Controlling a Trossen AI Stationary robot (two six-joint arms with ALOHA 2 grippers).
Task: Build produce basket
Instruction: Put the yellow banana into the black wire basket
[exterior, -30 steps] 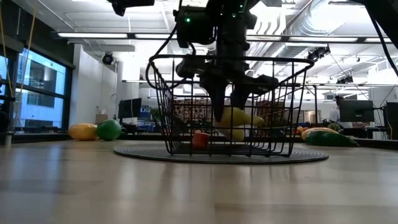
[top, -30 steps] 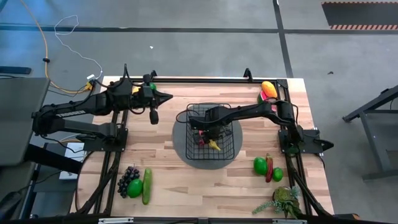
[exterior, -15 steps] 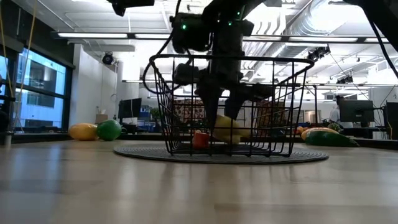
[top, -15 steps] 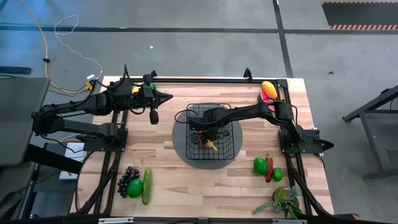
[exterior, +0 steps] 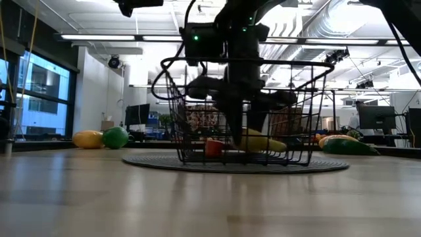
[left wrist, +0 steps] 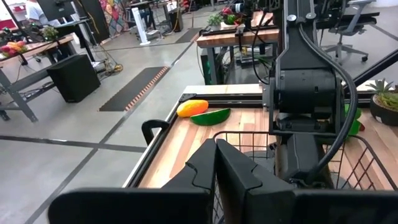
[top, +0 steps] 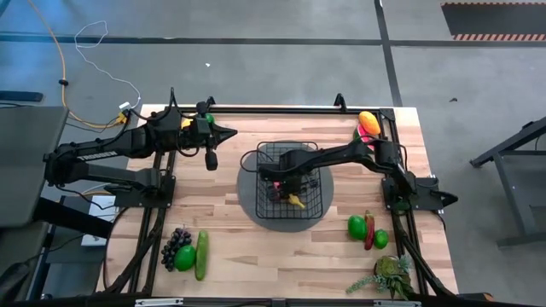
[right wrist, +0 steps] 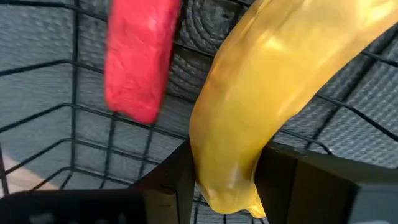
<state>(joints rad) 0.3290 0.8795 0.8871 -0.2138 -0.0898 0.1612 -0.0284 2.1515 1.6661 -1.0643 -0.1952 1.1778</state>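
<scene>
The black wire basket (top: 286,183) stands on a dark round mat (top: 256,209) at mid-table. My right gripper (right wrist: 227,180) reaches down inside the basket (exterior: 243,112), shut on a yellow banana (right wrist: 273,81). A red chili (right wrist: 140,59) lies on the basket's floor beside the banana. My left gripper (top: 212,159) hangs shut and empty above the table, left of the basket; its closed fingers (left wrist: 217,168) show in the left wrist view. My right gripper pinches the banana near one end (right wrist: 224,168) between its two fingers (right wrist: 171,180). It comes from above, pointing steeply down into the basket. The rest of the banana (exterior: 263,142) sticks out sideways, low over the basket's floor; whether it rests there I cannot tell.
Purple grapes, a green fruit and a cucumber (top: 201,254) lie near left. Two green fruits with a red chili (top: 368,228) and a leafy plant (top: 388,275) sit near right. An orange-yellow fruit and a watermelon slice (top: 367,124) lie far right. Black rails run along both table sides.
My right gripper has sunk deeper into the basket with the banana still in its fingers. The banana has come down from mid-height of the basket to just above its floor, beside the red chili.
</scene>
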